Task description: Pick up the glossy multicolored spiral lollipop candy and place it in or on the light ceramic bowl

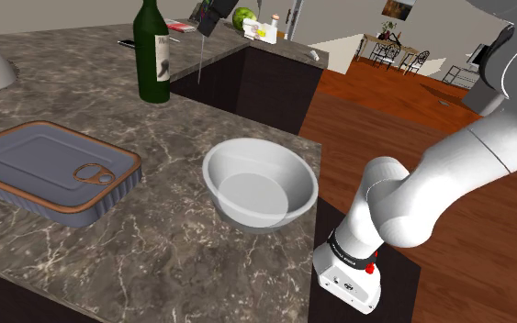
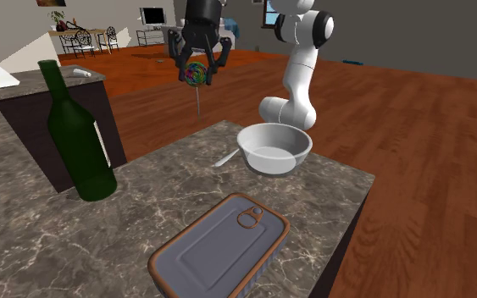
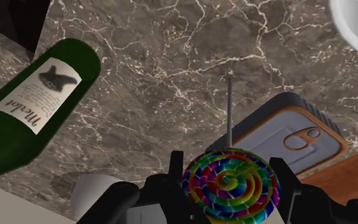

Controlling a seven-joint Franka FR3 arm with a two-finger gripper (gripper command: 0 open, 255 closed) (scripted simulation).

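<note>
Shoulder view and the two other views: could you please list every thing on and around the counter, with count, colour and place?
Counter: one, dark brown marble with pale veins, under the other things.
Bowl: one, white, on the counter near the arm's base.
Wine bottle: one, dark green, white label, upright on the counter.
Tin: one, grey-blue with brown rim and pull ring, flat on the counter.
Lollipop: one, multicoloured spiral on thin grey stick, held above the counter.
Gripper: one, black, shut on the lollipop.
Arm: one, white with dark joints, beside the counter.
</note>
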